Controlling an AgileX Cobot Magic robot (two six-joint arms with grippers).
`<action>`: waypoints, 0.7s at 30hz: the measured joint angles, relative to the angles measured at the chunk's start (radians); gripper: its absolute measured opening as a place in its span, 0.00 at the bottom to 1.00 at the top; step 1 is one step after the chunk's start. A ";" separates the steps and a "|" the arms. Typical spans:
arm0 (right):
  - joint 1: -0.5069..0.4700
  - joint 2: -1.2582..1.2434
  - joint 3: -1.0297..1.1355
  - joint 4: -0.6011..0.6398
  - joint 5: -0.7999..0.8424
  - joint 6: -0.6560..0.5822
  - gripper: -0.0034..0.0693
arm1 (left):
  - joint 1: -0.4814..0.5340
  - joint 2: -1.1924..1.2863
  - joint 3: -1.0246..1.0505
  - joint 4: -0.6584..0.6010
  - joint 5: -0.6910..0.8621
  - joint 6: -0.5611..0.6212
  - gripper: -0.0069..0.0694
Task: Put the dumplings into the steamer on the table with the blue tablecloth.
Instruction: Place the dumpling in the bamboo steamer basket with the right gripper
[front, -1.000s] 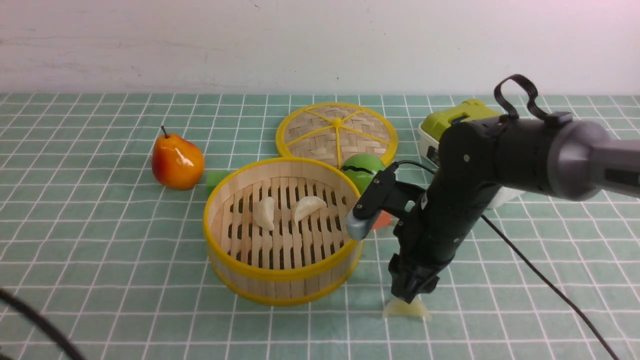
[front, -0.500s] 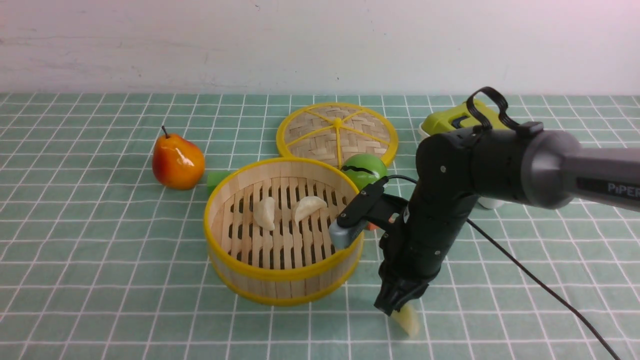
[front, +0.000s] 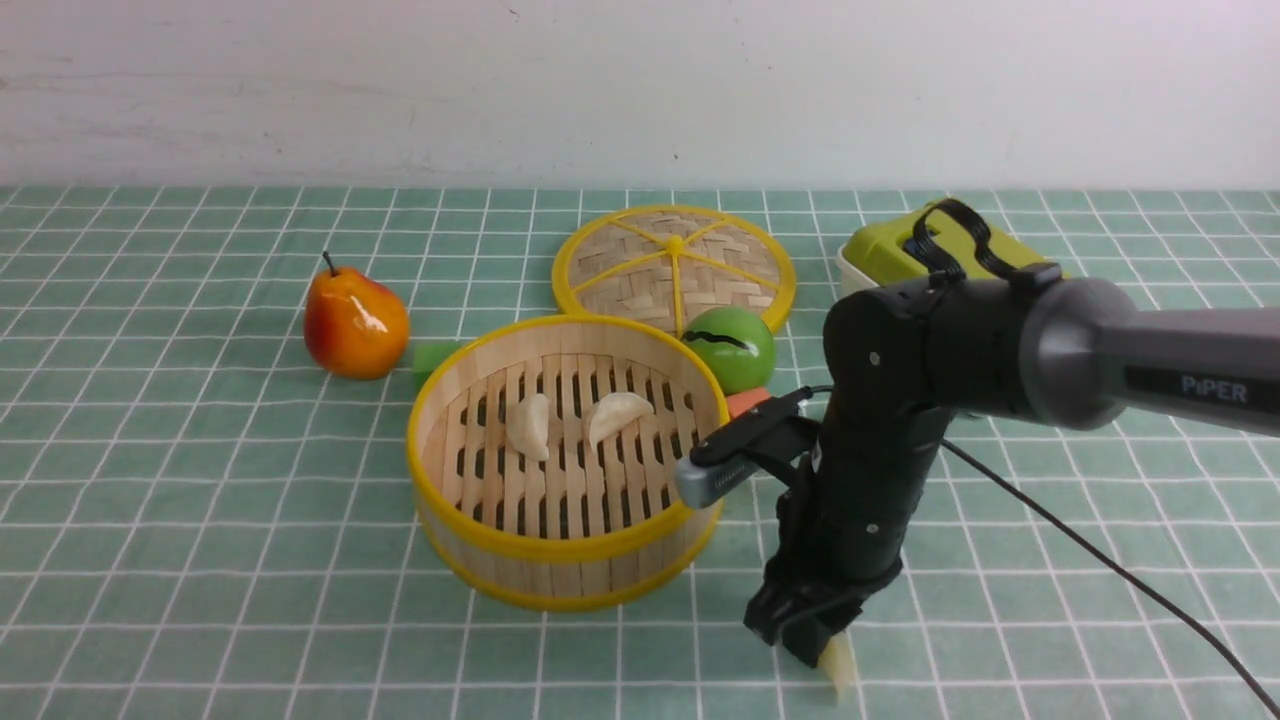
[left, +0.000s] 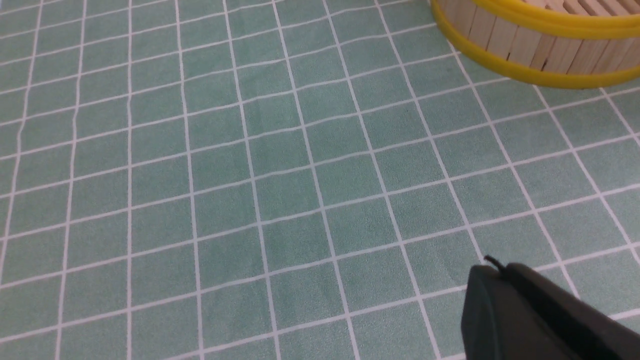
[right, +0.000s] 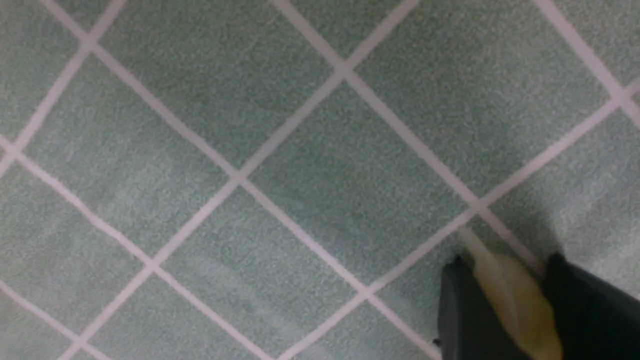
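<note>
While the left gripper (left: 525, 305) shows only as a dark edge in its own wrist view, well above the blue tablecloth (left: 250, 175) with its jaws pressed together on nothing, the work lies farther right. Past the pear (front: 355, 322) and a small green block (front: 432, 358) stands the steamer (front: 565, 560), with two whitish dumplings (front: 530, 427) lying apart on its slatted floor. Behind it lies the woven lid (front: 674, 262), and by its right rim sit a green ball (front: 735, 347) and an orange piece (front: 745, 402). Just right of the steamer's near wall, the right gripper (front: 810, 640) points down at the cloth and pinches a pale yellow dumpling (right: 515, 300) between its fingertips, part of it hanging below them. Whether its tip touches the cloth cannot be told. A lime-lidded box (front: 900, 245) sits at the far right. The dumpling looks light, soft and smooth, likely to twist or slip in a narrow pinch. A gentle hold across its plump middle therefore seems safer than one on the thin pleated edge. No fourth dumpling is in view.
</note>
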 joint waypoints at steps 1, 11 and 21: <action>0.000 -0.002 -0.006 0.000 0.023 0.003 0.30 | 0.000 0.000 0.000 0.000 -0.001 0.000 0.07; 0.015 -0.076 -0.329 0.284 0.075 0.004 0.31 | 0.000 0.000 0.000 0.000 -0.086 0.000 0.07; 0.092 0.181 -0.426 0.364 -0.189 0.103 0.31 | 0.000 -0.004 0.000 -0.003 -0.082 0.000 0.07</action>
